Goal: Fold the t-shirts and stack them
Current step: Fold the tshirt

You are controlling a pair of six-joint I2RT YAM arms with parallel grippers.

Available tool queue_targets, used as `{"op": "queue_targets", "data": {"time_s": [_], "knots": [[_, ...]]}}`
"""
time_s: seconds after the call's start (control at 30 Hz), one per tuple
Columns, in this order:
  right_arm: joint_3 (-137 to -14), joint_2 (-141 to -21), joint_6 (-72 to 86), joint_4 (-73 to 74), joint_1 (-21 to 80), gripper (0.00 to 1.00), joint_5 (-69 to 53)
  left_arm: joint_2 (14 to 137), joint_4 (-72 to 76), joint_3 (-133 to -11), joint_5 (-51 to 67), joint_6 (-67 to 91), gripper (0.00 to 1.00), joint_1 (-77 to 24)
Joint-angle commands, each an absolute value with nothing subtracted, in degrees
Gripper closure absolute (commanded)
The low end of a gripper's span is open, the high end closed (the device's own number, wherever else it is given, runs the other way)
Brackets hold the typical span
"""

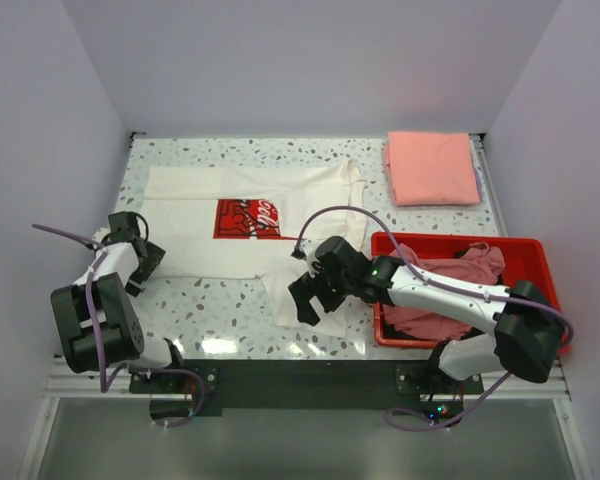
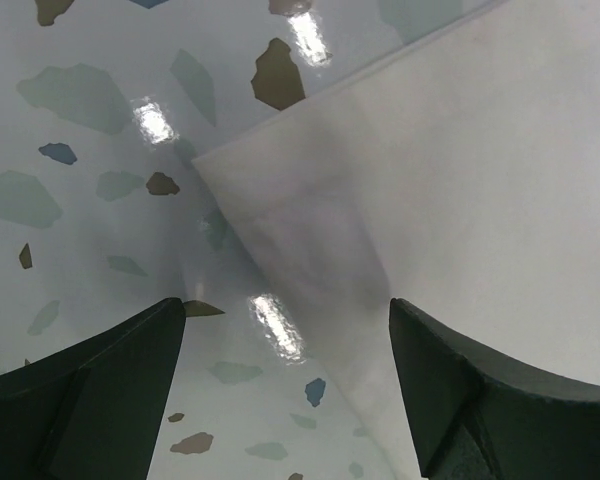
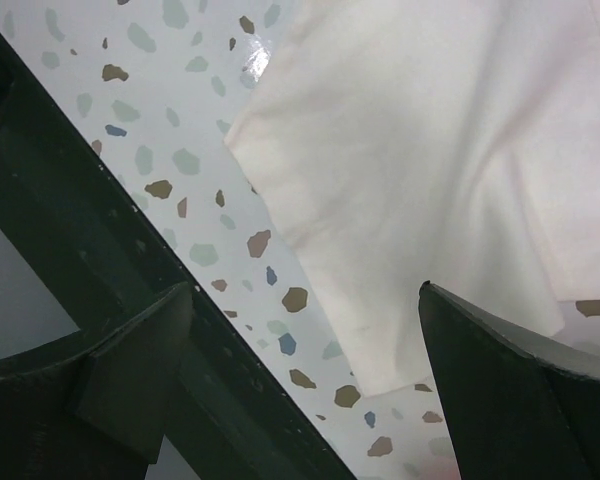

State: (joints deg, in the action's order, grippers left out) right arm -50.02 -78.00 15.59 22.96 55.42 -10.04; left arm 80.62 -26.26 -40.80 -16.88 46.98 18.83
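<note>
The white t-shirt [image 1: 250,235] lies spread flat across the middle of the top view, its cloth smooth and matte, with a square red print [image 1: 248,218] near its centre and one lower part reaching toward the bottom of the frame. A salmon-pink t-shirt [image 1: 432,167] sits folded into a neat rectangle at the upper right. At the right, a red plastic bin [image 1: 537,247] holds a crumpled dusty-pink t-shirt [image 1: 450,275] with a bit of black cloth [image 1: 477,247] at its upper edge.

The left gripper [image 2: 285,310] hangs just above the shirt's straight-edged corner at the left of the top view, its dark fingers [image 2: 90,390] spread wide with nothing between them. The right gripper [image 3: 305,290] hovers over the shirt's lower edge near the frame's centre, jaws likewise apart and empty.

The table [image 1: 220,310] is glossy pale terrazzo, speckled brown, green and blue, with glints of light. A dark strip [image 1: 300,385] runs along its near edge. Plain pale walls enclose it.
</note>
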Motion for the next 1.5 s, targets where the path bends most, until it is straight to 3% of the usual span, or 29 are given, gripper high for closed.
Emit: {"op": "queue_targets", "data": {"time_s": [0.0, 0.53, 0.73, 0.83, 0.93, 0.97, 1.47], "knots": [[-51.2, -78.9, 13.6, 21.4, 53.6, 0.01, -10.9, 82.3, -22.4, -42.4, -17.8, 46.9, 0.14, 20.7], [-49.9, -80.9, 12.0, 19.8, 47.8, 0.01, -17.1, 88.7, -19.7, -42.6, -18.4, 45.4, 0.32, 21.7], [-49.7, -80.6, 11.3, 19.7, 47.8, 0.01, -17.9, 90.2, -17.8, -43.8, -17.1, 44.2, 0.44, 21.8], [-49.7, -81.2, 11.4, 20.1, 47.8, 0.01, -17.2, 91.2, -15.9, -43.7, -15.6, 43.2, 0.54, 21.9], [-49.6, -81.3, 11.3, 20.2, 47.8, 0.01, -17.2, 91.5, -15.4, -43.8, -15.0, 42.5, 0.79, 21.9], [-49.5, -81.2, 11.2, 20.2, 47.8, 0.01, -17.1, 91.6, -15.3, -43.8, -14.9, 42.5, 1.0, 21.8], [-48.6, -80.5, 10.5, 21.8, 48.3, 0.01, -15.8, 80.2, -14.1, -42.4, -15.1, 41.1, 1.0, 21.8]]}}
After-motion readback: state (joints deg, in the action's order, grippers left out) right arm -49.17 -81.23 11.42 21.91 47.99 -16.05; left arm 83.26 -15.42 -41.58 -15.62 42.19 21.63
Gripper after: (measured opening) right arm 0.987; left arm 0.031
